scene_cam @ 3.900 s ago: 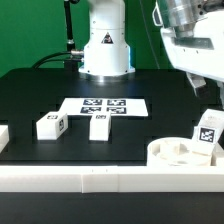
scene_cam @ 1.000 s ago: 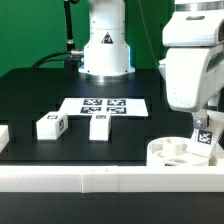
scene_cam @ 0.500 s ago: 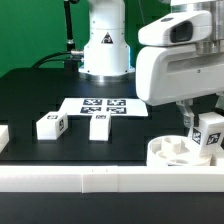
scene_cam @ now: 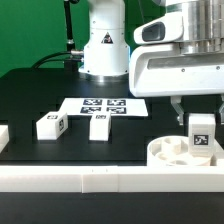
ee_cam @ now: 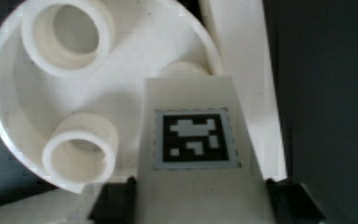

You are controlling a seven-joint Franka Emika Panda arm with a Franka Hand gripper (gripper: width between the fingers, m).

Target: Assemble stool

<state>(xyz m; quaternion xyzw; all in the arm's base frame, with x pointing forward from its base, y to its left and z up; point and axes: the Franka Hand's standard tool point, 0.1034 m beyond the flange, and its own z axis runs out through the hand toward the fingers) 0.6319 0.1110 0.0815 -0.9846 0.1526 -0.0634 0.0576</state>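
Observation:
The round white seat disc [scene_cam: 172, 153] lies at the front of the exterior view's right, against the white border rail. A white leg [scene_cam: 199, 137] with a marker tag stands upright on the disc, and my gripper [scene_cam: 199, 112] is shut on its top. In the wrist view the leg [ee_cam: 197, 130] sits between the black fingers [ee_cam: 115, 197], over the seat disc [ee_cam: 60, 90] with two round sockets showing. Two more tagged legs [scene_cam: 51, 125] [scene_cam: 98, 126] lie on the black table at the exterior view's left.
The marker board [scene_cam: 102, 106] lies flat behind the two loose legs. A white border rail [scene_cam: 90, 178] runs along the table's front edge. The robot base [scene_cam: 105, 45] stands at the back.
The gripper has turned and come down over the seat disc. The leg, tilted before, now stands upright with its tag facing the exterior camera. The two loose legs have not moved.

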